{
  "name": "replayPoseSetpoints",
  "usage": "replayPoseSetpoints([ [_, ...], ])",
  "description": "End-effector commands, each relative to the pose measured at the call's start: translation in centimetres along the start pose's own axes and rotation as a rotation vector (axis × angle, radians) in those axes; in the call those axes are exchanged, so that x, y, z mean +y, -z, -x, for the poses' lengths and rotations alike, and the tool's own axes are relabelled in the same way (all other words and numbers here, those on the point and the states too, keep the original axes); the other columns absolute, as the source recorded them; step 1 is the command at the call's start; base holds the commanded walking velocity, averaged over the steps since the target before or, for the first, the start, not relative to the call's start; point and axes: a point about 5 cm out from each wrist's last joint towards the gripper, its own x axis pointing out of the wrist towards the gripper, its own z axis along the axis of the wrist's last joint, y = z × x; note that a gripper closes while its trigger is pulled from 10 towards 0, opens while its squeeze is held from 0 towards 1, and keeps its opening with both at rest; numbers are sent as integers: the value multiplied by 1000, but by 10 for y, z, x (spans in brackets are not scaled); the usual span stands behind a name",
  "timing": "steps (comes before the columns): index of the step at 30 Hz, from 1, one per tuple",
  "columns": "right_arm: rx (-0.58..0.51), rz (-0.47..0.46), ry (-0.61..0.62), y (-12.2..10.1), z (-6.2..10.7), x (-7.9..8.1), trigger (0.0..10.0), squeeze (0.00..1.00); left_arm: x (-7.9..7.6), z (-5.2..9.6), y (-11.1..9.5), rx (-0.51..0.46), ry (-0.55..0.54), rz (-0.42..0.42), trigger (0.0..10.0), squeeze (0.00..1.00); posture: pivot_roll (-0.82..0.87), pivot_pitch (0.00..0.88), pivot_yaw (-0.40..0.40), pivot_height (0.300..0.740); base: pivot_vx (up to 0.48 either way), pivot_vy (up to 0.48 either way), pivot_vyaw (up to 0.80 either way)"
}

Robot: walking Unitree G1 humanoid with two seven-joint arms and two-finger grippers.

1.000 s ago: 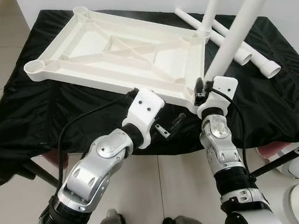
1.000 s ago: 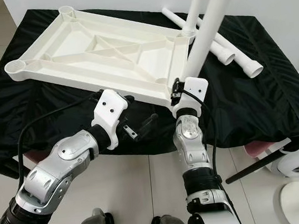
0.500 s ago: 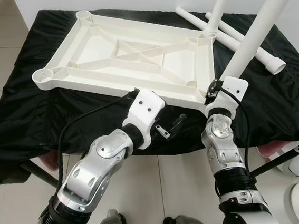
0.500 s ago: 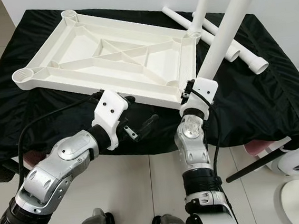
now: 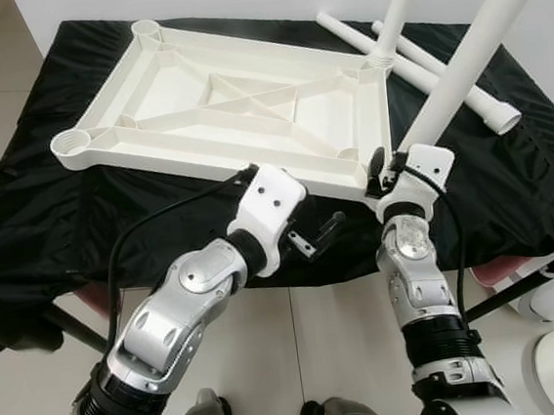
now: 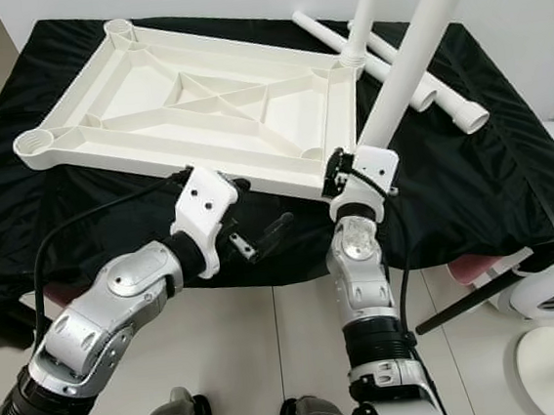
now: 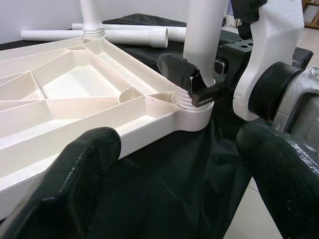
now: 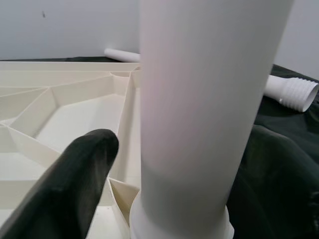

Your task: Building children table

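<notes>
My right gripper point(image 5: 383, 165) is open around the base of a white leg point(image 5: 459, 62), right where it enters the near corner socket of the upturned tabletop point(image 5: 238, 103). Compared with a second ago the leg leans a little more and sits lower in that socket, so I judge it is threading home. The tabletop itself has slid slightly on the black cloth point(image 5: 52, 219) between frames, though my head may have moved too. My left gripper point(image 5: 311, 238) hangs open and empty just below the tabletop's near edge, unchanged. One leg point(image 5: 398, 11) already stands in the far corner; two more legs point(image 5: 420, 66) lie beside the tabletop.
</notes>
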Motion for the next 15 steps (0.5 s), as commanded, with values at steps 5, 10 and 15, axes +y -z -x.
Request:
replayPoseSetpoints([
  [5,36,-32,-78,3,-2,-9,10000,0,-11,-1,-2,-9,106,2,10000,0,74,73,-73,740,0,0,0],
  [10,31,-28,-180,1,-5,-9,10000,0,-11,-2,-2,-12,107,1,10000,0,71,65,-76,740,0,0,0],
  [15,46,-32,-308,0,-8,-8,10000,0,-11,-3,-1,-13,108,-1,10000,0,71,62,-78,740,0,0,0],
])
